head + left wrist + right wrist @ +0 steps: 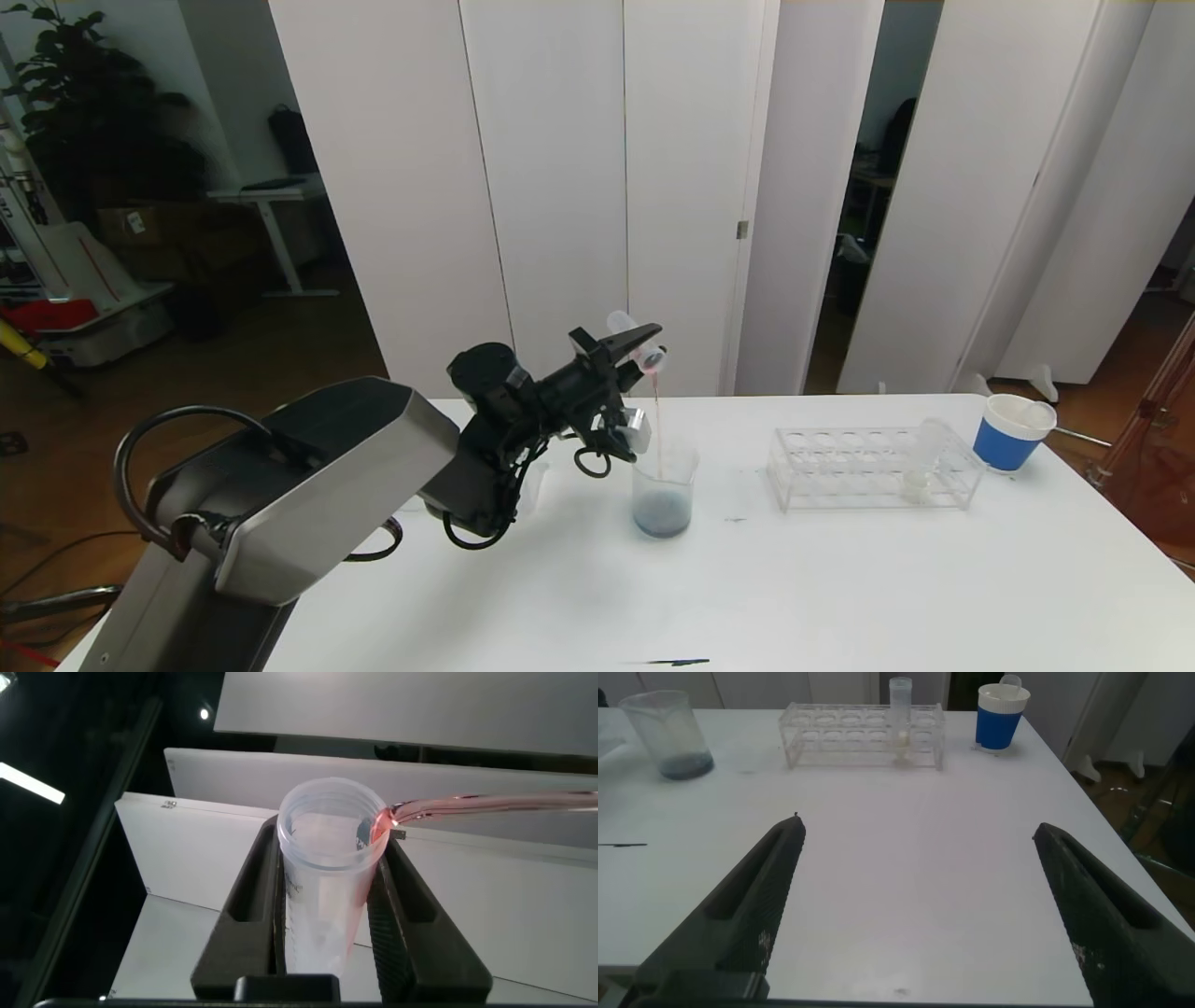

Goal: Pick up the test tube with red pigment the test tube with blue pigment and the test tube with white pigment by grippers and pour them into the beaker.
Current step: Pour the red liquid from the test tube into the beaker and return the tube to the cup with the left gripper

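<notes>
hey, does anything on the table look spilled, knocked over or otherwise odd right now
No spill shows. The left pincer holds a tilted test tube, and its red stream falls inside the beaker. Two small oddities: a faint dark smudge between beaker and rack, and a thin dark object at the table's near edge.

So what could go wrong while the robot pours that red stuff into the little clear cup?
The thin red stream falls a long way from the tilted clear plastic test tube, held shut in the left gripper, so a small wobble might splash it past the small clear beaker's rim. The stream enters near the beaker's middle, but drifting far left could wet the white table. The slim tube might slip between the fingers.
</notes>
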